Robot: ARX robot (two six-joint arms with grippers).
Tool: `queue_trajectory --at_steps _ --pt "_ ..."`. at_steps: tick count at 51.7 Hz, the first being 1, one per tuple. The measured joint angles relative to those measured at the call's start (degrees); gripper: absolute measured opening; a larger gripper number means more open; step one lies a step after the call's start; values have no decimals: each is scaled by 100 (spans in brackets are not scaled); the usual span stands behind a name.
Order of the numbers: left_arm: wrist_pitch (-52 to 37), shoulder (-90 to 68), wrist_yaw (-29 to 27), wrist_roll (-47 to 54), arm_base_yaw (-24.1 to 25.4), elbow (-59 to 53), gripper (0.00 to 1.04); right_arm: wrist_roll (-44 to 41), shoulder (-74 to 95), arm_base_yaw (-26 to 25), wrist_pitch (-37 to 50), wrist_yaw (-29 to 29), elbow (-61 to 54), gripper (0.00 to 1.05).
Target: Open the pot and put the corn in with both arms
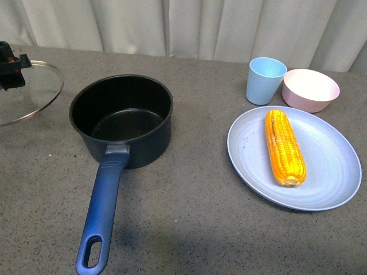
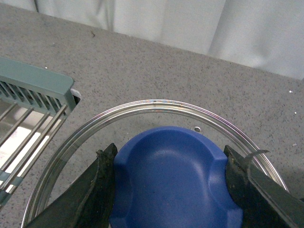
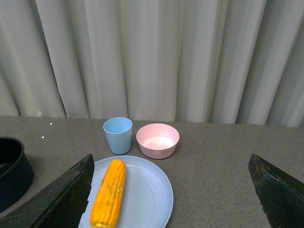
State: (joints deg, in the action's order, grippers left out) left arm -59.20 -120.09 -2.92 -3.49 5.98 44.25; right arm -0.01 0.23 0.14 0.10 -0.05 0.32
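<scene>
The dark navy round saucepan [image 1: 146, 146] is black inside; the yellow-orange corn cob [image 1: 284, 146] carries rows of kernels; the round plate [image 1: 335, 172] is pale blue, the surface [image 1: 200, 200] speckled grey.

Pot [image 1: 121, 117]: 1, dark navy, uncovered, taken as the reference item. Left of the pot: glass lid [image 1: 31, 94], 1, with blue knob [image 2: 173, 185], 1; right of the pot: corn [image 1: 284, 147], 1 cob; pale blue plate [image 1: 332, 172], 1; light blue cup [image 1: 265, 80], 1; pink bowl [image 1: 310, 90], 1. Wire rack with green frame [image 2: 38, 85], 1, seen in the left wrist view only, its place relative to the pot not determinable.
</scene>
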Motion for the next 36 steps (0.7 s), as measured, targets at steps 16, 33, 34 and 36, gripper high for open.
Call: queue_trajectory --at_steps 16,33,34,36 --pt "-529 -800 9 -59 83 109 58 0 2 0 0 0 0 95" --pt "-570 -1246 -9 7 63 184 58 0 0 0 0 0 0 95" --pt "-570 -1257 -11 11 59 184 58 0 2 0 0 -2 0 95" --pt "-570 -1276 -17 37 50 186 58 0 2 0 0 -2 0 95"
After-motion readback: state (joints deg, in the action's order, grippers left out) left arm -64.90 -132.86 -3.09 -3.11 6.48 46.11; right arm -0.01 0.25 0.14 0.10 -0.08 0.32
